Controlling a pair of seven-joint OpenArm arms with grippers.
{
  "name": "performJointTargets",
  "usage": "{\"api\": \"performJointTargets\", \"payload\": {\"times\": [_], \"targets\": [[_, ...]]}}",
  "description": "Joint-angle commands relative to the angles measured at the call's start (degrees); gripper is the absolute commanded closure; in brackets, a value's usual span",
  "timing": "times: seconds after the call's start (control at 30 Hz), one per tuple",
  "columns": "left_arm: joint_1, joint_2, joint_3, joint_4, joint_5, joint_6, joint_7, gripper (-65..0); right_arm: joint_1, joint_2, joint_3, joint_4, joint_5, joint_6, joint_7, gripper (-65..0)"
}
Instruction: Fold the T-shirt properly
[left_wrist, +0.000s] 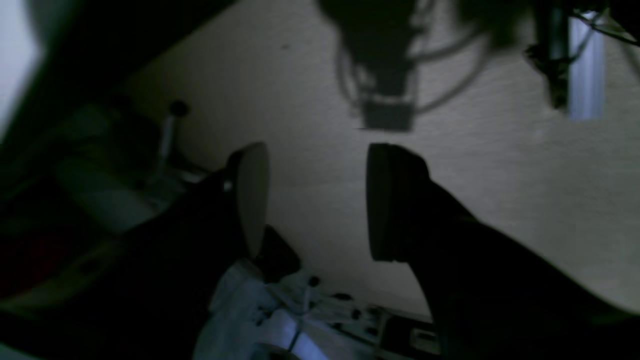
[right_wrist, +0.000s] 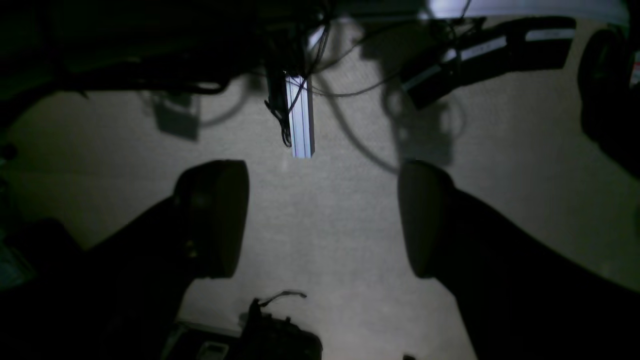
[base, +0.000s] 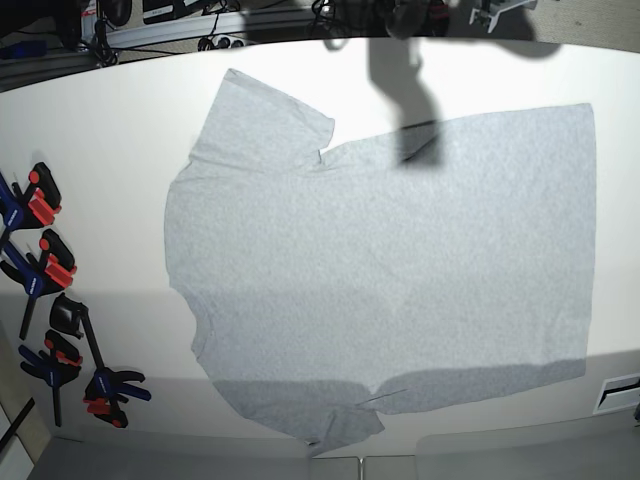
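A: Where is the T-shirt (base: 380, 270) at this moment?

B: In the base view it lies spread flat on the white tabletop (base: 100, 130), plain grey side up. The neck end points to the left of that view and the hem to the right. 1 sleeve reaches toward the top left, the other toward the bottom edge, where a small part of it is turned over.

A: Does any arm touch it?

B: No. Neither arm is over the cloth in the base view; only a dark shadow falls over the upper middle of the cloth.

A: And the jaws?

B: The left gripper (left_wrist: 317, 200) has its jaws spread, with an empty gap between the 2 pads, and nothing is pinched. Below it I see a pale, finely textured surface; I cannot tell if this is cloth or tabletop. The right gripper (right_wrist: 322, 217) also has its jaws spread wide apart, empty, above the same kind of pale surface.

A: What else is there?

B: 4 clamps (base: 45, 265) with red and blue handles lie along the left edge of the tabletop, well apart from the T-shirt. In the right wrist view a pale metal post (right_wrist: 300, 117) with cables stands beyond the jaws.
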Motion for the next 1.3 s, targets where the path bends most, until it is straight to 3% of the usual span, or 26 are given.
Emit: {"api": "performJointTargets", "payload": {"times": [0.0, 0.1, 0.47, 0.6, 0.73, 0.77, 0.87, 0.97, 1.1, 1.27], "targets": [[1.0, -0.2, -0.1, 1.9, 2.2, 0.8, 0.8, -29.1, -0.8, 0.2, 0.2, 1.9, 0.5, 0.2, 0.5, -43.3], [1.0, -0.3, -0.1, 5.3, 4.7, 1.6, 1.9, -29.1, -0.3, 0.2, 0.2, 5.6, 0.5, 0.2, 0.4, -43.3], [0.9, -4.0, 0.0, 19.4, 4.4, 1.7, 2.6, -29.1, 4.5, 0.2, 0.2, 16.4, -0.4, 0.2, -4.9, -43.3], [0.7, -4.0, 0.0, 22.8, 4.4, 1.7, 0.8, -29.1, 6.7, 0.1, 0.2, 19.3, -7.2, 0.2, -5.4, -43.3], [0.7, -4.0, 0.0, 23.2, 4.4, 1.7, -6.8, -29.1, 10.0, 0.1, 0.2, 21.0, -14.6, 0.3, -5.2, -43.3], [0.7, -4.0, 0.0, 23.2, 4.4, 1.7, -8.8, -29.1, 10.9, 0.1, 0.2, 21.0, -16.7, 1.0, -5.2, -43.3], [0.3, -4.0, 0.0, 23.2, 4.4, 1.7, -12.0, -29.1, 13.4, 0.3, 0.1, 21.0, -22.5, 7.4, -5.4, -43.3], [-2.0, -4.0, 0.0, 23.2, 4.4, 2.2, -8.6, -29.1, 16.3, 2.4, -0.8, 21.0, -22.3, 11.4, -5.4, -43.3], [-5.0, -4.0, 0.0, 23.2, 4.4, 2.2, -7.2, -29.1, 19.4, 7.5, -5.5, 21.0, -25.3, 11.8, -6.3, -43.2], [-6.4, -4.0, 0.0, 23.2, 4.4, 2.2, -7.4, -29.1, 23.0, 11.5, -13.1, 20.7, -31.4, 11.8, -6.4, -43.2]]}}
